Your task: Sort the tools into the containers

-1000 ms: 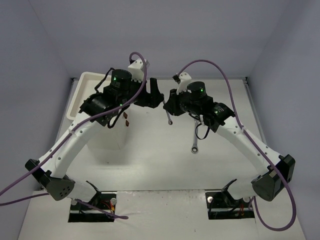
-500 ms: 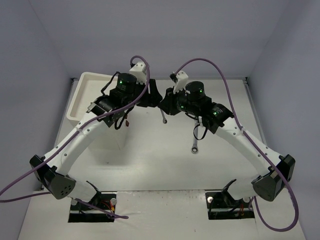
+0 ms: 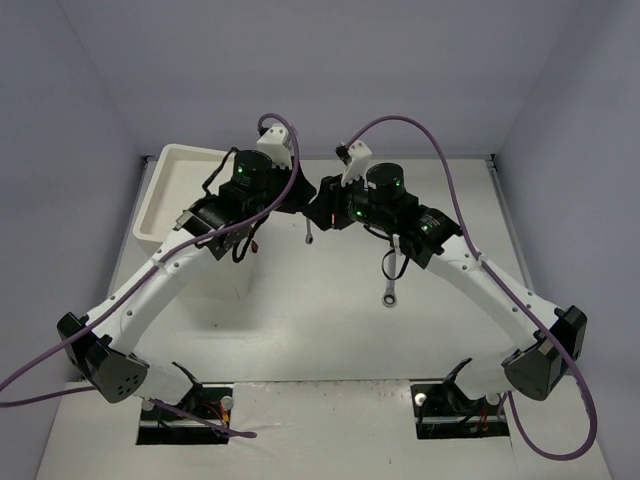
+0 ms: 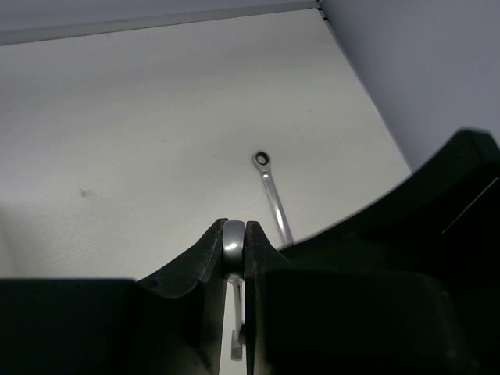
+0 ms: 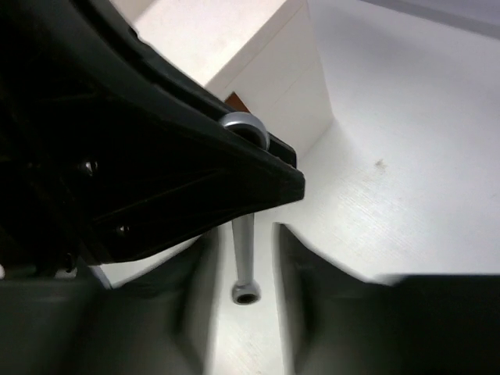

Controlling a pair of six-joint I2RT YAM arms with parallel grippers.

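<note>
A silver wrench (image 3: 309, 231) hangs above the table between the two arms. My left gripper (image 3: 304, 197) is shut on its upper ring end (image 4: 233, 241), with the shaft pointing down. My right gripper (image 3: 322, 208) is open: its blurred fingers (image 5: 301, 289) stand on either side of the shaft (image 5: 243, 248) with a gap on each side. A second silver wrench (image 3: 389, 284) lies flat on the table (image 4: 269, 187). The white container (image 3: 178, 185) with its tray top stands at the left (image 5: 269, 74). No other tools show.
Small dark brown drawer handles (image 3: 253, 240) show on the container's right side. The left gripper's black finger (image 5: 156, 156) crosses the upper half of the right wrist view. Side walls close the table in at left and right.
The left gripper closed on the wrench's upper end and the right gripper opened off it. The right wrist and the wrench shifted slightly left, toward the container.
</note>
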